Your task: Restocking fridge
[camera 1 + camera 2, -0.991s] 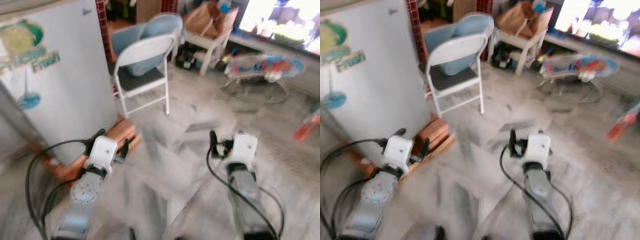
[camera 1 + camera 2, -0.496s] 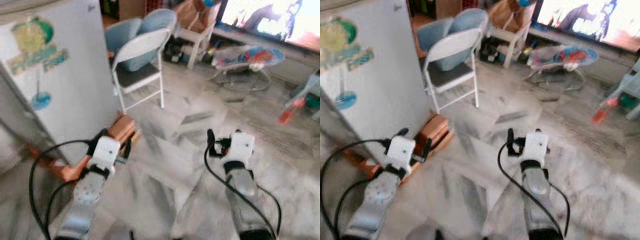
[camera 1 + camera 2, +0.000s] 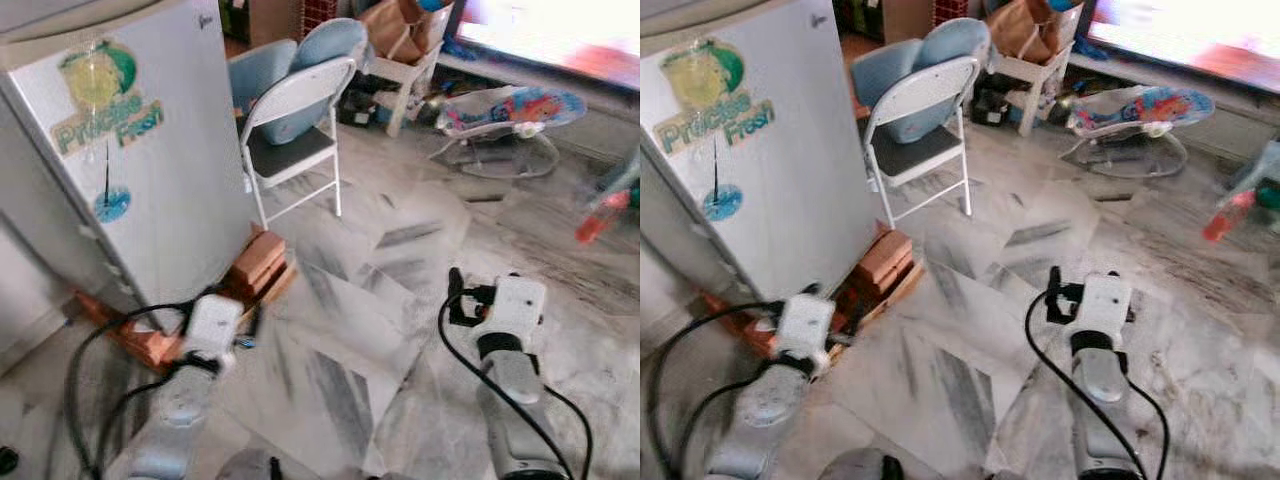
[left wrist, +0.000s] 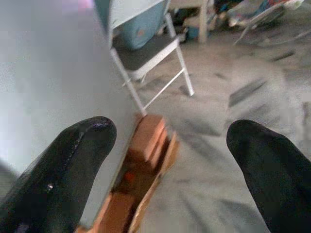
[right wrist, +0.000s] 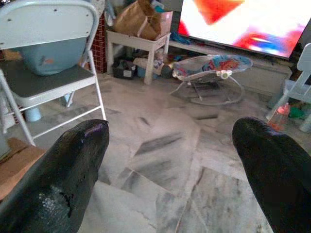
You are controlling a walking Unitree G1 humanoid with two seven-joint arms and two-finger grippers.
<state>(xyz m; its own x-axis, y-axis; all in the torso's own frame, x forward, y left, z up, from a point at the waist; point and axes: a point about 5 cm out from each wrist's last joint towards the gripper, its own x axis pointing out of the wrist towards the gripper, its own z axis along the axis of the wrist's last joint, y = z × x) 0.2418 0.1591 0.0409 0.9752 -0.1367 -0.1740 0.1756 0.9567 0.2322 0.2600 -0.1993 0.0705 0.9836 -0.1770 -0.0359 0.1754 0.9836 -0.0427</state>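
Both claws were spread wide with nothing in them: the left gripper (image 4: 167, 170) hung low by the fridge's (image 3: 130, 170) bottom corner, and the right gripper (image 5: 170, 170) was well out over the marble floor (image 3: 400, 250). Fridge door was shut. Behind the fridge stood a folding chair (image 3: 295, 130), and wooden blocks (image 3: 260, 262) sat at its base.

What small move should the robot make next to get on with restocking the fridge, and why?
Probably turn left toward the fridge. It stands at the robot's left with its door front facing the camera. Both the left gripper and the right gripper are open and hold nothing, the right one pointing over bare floor and the left one at the wooden blocks at the fridge's base. The folding chair stands just beyond the fridge, so keep the turn tight.
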